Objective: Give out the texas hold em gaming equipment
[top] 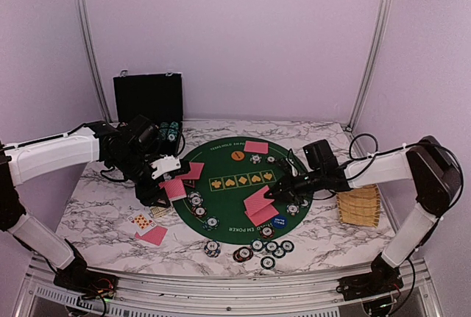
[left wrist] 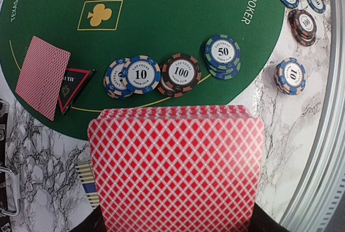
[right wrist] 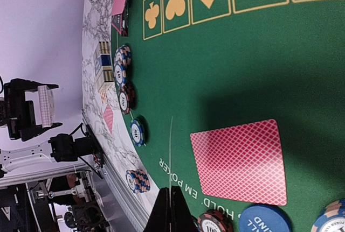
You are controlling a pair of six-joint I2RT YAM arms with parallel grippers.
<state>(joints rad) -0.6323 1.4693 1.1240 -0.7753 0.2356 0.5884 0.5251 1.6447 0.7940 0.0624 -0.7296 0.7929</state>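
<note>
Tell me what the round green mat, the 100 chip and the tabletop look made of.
Green mat: likely felt or fabric; matte, printed gold suits.
100 chip: probably plastic or clay composite; striped edge, printed centre label.
Tabletop: marble-look, grey veining; possibly printed laminate.

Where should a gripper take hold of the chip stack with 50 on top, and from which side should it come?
Take the 50 stack by its round side wall, coming straight down from above: it stands upright as a short cylinder on the green mat. Avoid the side facing the 100 stack, which sits close; the other sides look free.
</note>
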